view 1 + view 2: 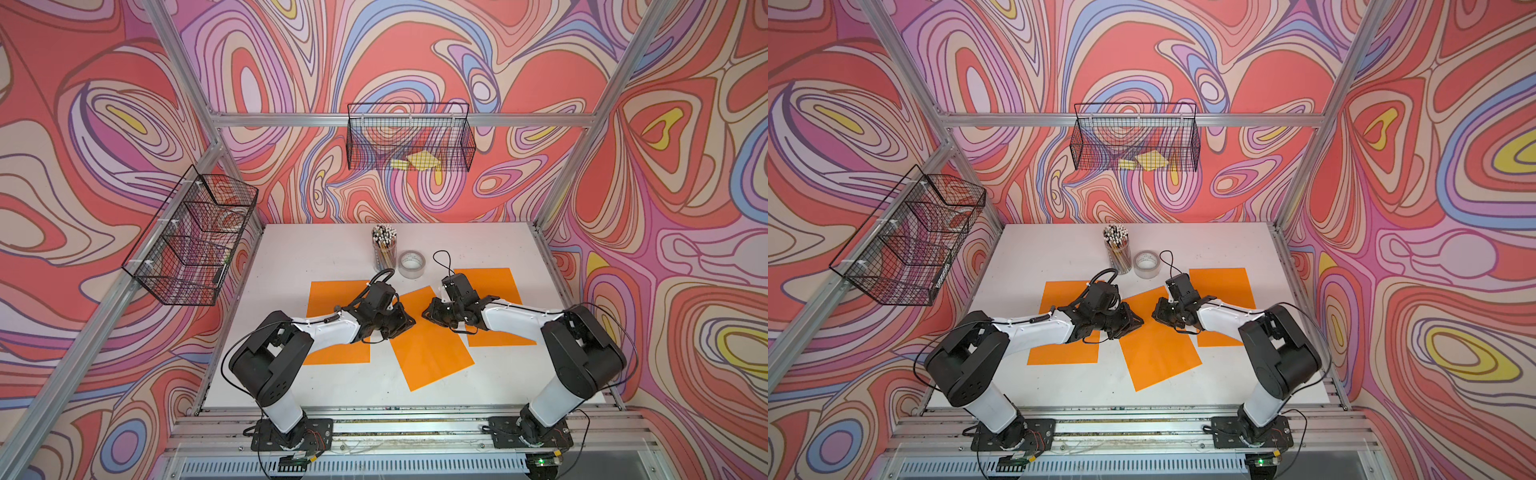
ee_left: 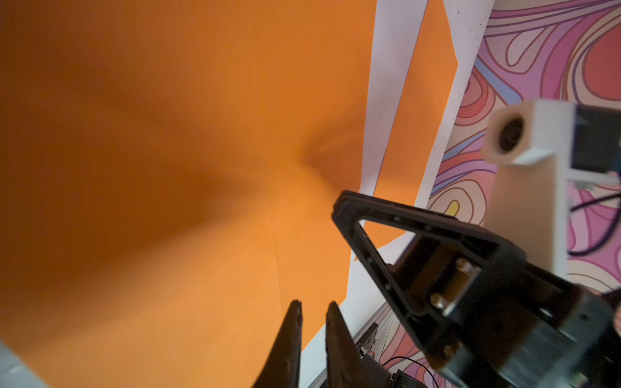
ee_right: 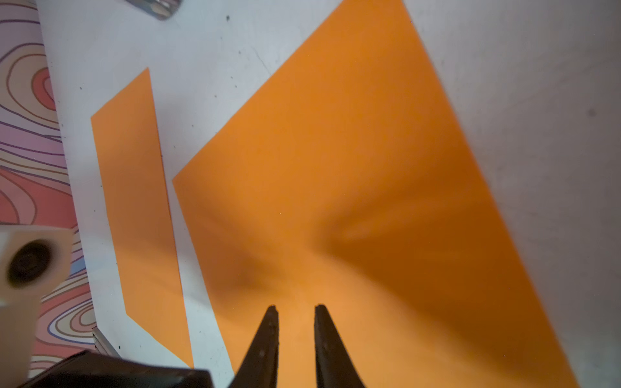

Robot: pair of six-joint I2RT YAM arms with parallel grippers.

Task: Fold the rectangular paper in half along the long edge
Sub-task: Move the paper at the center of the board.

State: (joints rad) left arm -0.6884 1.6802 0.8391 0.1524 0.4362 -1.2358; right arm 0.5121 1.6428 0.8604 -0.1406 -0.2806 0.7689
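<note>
The rectangular orange paper [image 1: 432, 357] [image 1: 1158, 357] lies tilted in the middle of the white table [image 1: 316, 249]. Both grippers meet nose to nose over its far end. My left gripper [image 1: 409, 321] [image 2: 314, 304] is at the paper's [image 2: 168, 168] edge, fingers drawn close above the sheet. My right gripper [image 1: 426, 312] [image 3: 295, 306] has its tips just above the paper [image 3: 336, 151], a narrow gap between them filled with orange. The sheet lies flat beneath those tips. A finger of the right gripper [image 2: 376, 268] shows in the left wrist view.
Two more orange sheets lie flat, one under the left arm [image 1: 328, 295] and one under the right arm [image 1: 494, 286]. A cup of pencils [image 1: 384, 249] and a tape roll [image 1: 411, 264] stand just behind the grippers. Wire baskets [image 1: 409, 141] [image 1: 195, 241] hang on the walls.
</note>
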